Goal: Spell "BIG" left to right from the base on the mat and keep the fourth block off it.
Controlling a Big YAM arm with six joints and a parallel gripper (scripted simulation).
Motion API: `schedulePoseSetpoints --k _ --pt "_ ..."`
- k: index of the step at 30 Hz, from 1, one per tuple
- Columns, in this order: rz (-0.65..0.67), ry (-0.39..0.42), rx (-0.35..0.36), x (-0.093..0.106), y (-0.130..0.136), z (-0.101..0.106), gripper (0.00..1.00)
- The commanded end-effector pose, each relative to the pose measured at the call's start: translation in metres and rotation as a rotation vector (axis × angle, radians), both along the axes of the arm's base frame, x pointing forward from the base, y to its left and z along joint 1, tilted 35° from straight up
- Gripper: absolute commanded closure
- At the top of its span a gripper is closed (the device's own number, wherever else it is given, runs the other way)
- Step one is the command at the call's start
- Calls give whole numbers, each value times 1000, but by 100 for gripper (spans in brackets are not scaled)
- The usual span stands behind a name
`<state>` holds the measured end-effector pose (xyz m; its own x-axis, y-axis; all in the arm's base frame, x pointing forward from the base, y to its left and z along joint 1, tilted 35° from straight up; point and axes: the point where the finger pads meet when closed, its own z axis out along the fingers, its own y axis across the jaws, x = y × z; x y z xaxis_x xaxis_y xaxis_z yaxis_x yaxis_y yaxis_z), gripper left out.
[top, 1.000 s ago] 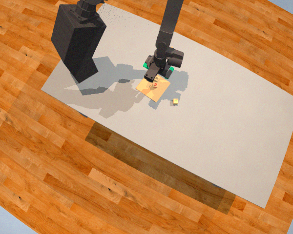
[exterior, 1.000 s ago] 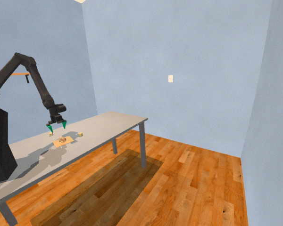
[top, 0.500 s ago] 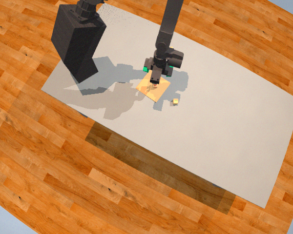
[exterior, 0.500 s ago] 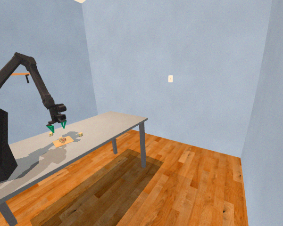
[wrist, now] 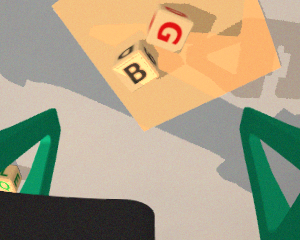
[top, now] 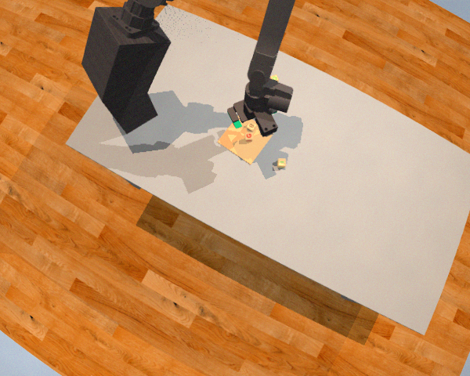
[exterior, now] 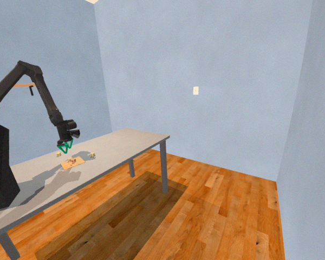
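The square orange mat [top: 249,156] [exterior: 79,161] [wrist: 87,19] lies on the table. A block with a red G [top: 248,136] [wrist: 169,31] and a block with a black B [top: 251,126] [wrist: 135,72] stand close together on it, turned differently; their top faces are hard to judge. A block with green letters [top: 274,77] [exterior: 58,154] [wrist: 8,179] lies off the mat, partly behind the arm in the top view. Another yellowish block [top: 281,163] [exterior: 92,154] lies off the mat on the opposite side. My gripper [exterior: 67,150] [wrist: 150,118] is open and empty, above the table beside the mat.
The grey table [top: 348,182] [exterior: 134,140] extends well beyond the mat. The arm's dark base [top: 121,60] [exterior: 0,173] stands at one end of it. Shadows of the arm fall across the table and the mat.
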<state>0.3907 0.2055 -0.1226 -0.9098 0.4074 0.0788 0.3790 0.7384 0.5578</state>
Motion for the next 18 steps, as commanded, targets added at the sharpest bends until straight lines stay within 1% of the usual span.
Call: schedulePoseSetpoints --k 1,3,5,6,18 --pt "229 -153 -44 9 -10 -3 0" --pt "310 -206 -61 10 -11 -4 0" --pt "310 -206 -61 10 -11 -4 0" --pt "410 -273 -83 10 -12 -5 0" --pt "893 -594 -189 14 -19 -11 0"
